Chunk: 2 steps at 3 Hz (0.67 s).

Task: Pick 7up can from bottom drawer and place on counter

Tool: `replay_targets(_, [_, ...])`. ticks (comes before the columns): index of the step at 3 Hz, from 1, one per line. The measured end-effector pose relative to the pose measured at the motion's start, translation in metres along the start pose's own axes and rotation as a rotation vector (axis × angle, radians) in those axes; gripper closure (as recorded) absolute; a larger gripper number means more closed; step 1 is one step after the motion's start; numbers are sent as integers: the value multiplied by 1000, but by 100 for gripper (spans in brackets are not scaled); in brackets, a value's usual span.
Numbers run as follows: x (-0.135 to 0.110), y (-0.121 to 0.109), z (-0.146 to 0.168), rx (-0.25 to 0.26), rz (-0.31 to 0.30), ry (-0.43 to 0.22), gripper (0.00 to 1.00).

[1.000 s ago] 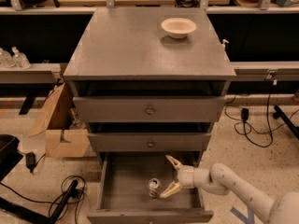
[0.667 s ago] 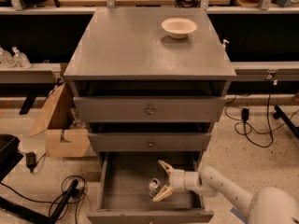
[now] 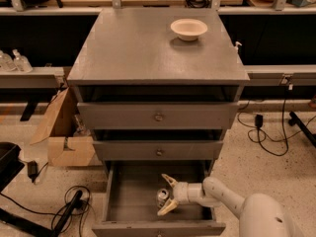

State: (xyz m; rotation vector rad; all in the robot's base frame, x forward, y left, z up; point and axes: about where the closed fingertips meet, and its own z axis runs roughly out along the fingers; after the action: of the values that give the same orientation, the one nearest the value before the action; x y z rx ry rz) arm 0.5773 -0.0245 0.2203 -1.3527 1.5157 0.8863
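- We see the bottom drawer (image 3: 132, 194) pulled out at the lower centre of the frame.
- The 7up can (image 3: 162, 197) stands upright on the drawer floor, right of its middle.
- Our gripper (image 3: 163, 195) reaches into the drawer from the lower right; its cream fingers (image 3: 168, 207) are spread wide, one on each side of the can, clamping nothing.
- The counter (image 3: 143, 51) fills the upper centre and carries a cream bowl (image 3: 188, 28) near its upper right corner.
- A cardboard box (image 3: 69, 144) sits on the floor at the left.

- The end effector (image 3: 166, 195) sits in the open bottom drawer (image 3: 110, 192), spread around the can (image 3: 161, 195); the drawer floor to its left lies bare.
- On the worktop (image 3: 143, 48), a bowl (image 3: 188, 28) occupies the back right.
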Motion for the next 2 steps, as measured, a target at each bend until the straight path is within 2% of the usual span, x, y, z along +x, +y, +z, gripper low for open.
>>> replay_targets(1, [17,-1,7,-20,-4,37,17])
replay_targets(2, [30,3,12,-36,-6,66,40])
